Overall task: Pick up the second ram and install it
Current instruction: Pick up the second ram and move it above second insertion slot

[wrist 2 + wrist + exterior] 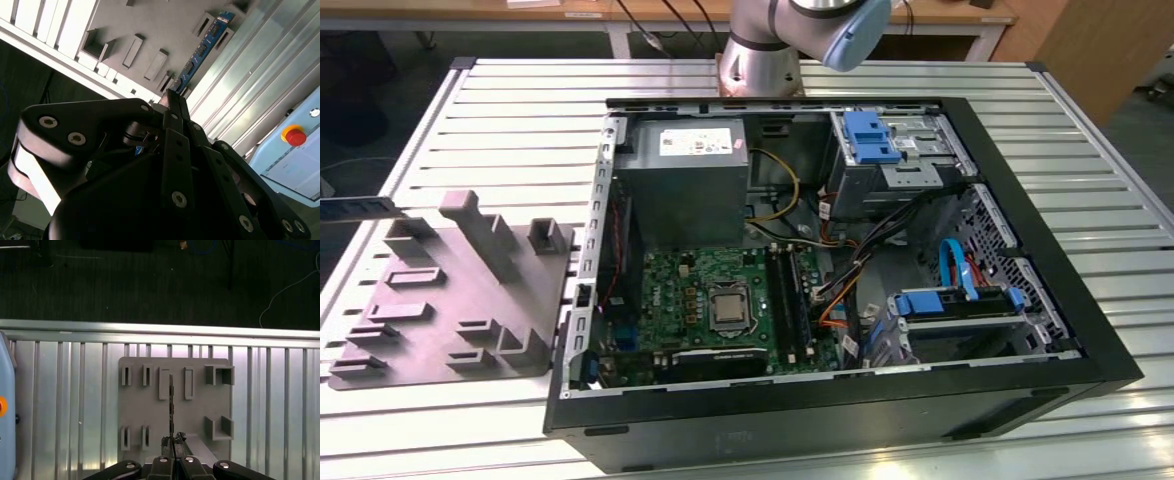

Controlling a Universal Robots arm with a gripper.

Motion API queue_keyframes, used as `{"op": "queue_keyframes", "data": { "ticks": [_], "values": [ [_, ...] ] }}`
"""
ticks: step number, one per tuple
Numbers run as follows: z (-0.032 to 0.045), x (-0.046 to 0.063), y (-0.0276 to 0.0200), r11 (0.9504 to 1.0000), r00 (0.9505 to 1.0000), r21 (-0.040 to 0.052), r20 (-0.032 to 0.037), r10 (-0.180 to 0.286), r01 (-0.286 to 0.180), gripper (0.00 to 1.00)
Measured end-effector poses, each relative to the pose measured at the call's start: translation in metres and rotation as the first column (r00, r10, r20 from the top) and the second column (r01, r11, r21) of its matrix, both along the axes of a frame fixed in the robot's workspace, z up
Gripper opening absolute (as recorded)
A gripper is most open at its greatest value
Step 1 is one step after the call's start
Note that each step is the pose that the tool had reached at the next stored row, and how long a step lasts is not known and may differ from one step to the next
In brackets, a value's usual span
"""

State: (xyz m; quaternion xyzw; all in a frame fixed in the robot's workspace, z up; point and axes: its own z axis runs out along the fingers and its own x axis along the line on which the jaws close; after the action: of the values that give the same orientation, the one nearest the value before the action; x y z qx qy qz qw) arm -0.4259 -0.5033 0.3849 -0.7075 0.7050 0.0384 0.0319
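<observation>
slatted metal table (494, 110) and its load
an open black computer case (854, 425) lies on its side toward the exterior view's right; a grey slotted holder plate (454, 300) lies flat just beside it on the exterior view's left.

The exterior view looks steeply down on the computer case (854, 405), with the arm base (761, 65) at twelve o'clock and the holder plate (454, 290) at nine. Both wrist views sight closely down the gripper (173, 442) (172, 96), clamped on the second ram (171, 405) (205, 45), at that plate (195, 415) (165, 20), the first squarely and the second obliquely.

The arm (774, 45) rises upright from its base in the exterior view. Its gripper (173, 444) faces downward, jaws pinched tight on the second ram (171, 405).
</observation>
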Motion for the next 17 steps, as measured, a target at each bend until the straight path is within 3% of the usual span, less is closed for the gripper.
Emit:
{"op": "queue_keyframes", "data": {
  "ticks": [9, 17],
  "values": [
    [0.0127, 0.0, 0.0, 1.0, 1.0, 0.0046, 0.0001, 0.0, 0.0, 0.11],
    [0.0154, 0.002, 0.0, 1.0, 1.0, 0.005, 0.0, 0.0, 0.0, 0.11]
  ]
}}
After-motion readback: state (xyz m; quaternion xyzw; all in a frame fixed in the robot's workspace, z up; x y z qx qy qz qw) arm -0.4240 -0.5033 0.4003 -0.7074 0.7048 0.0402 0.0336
